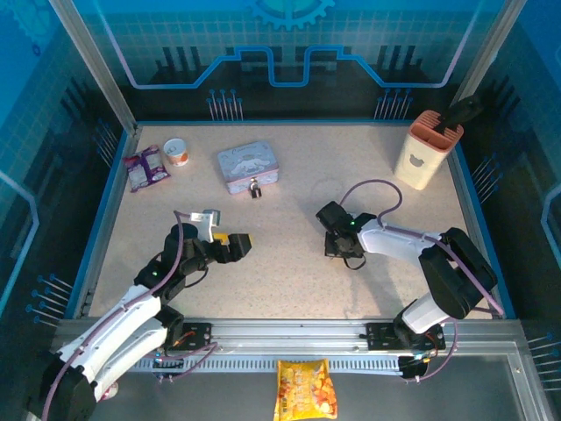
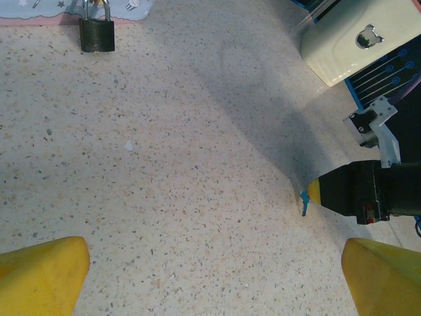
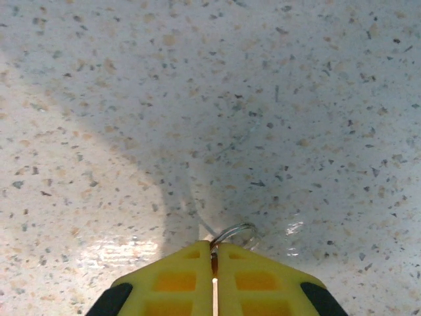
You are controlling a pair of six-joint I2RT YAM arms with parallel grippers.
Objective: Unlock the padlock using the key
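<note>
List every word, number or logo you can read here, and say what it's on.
No text reads clearly.
Tin: cartoon print, any lettering too small to read.
Purple packet: print blurred.
Yellow snack bag: print blurred.
Cup: marking too small.
Cream holder: bear face, no words.
Padlock: no marking legible.

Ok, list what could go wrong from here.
1. The right arm's yellow fingers are shut on just a thin silvery wire ring at their very tips; it may slip or swivel in transit.
2. The small dark metal padlock lies unheld at the front edge of the lilac-grey printed tin, and the left arm's yellow fingers are open, well short of it; pushed, it would likely slide.
</note>
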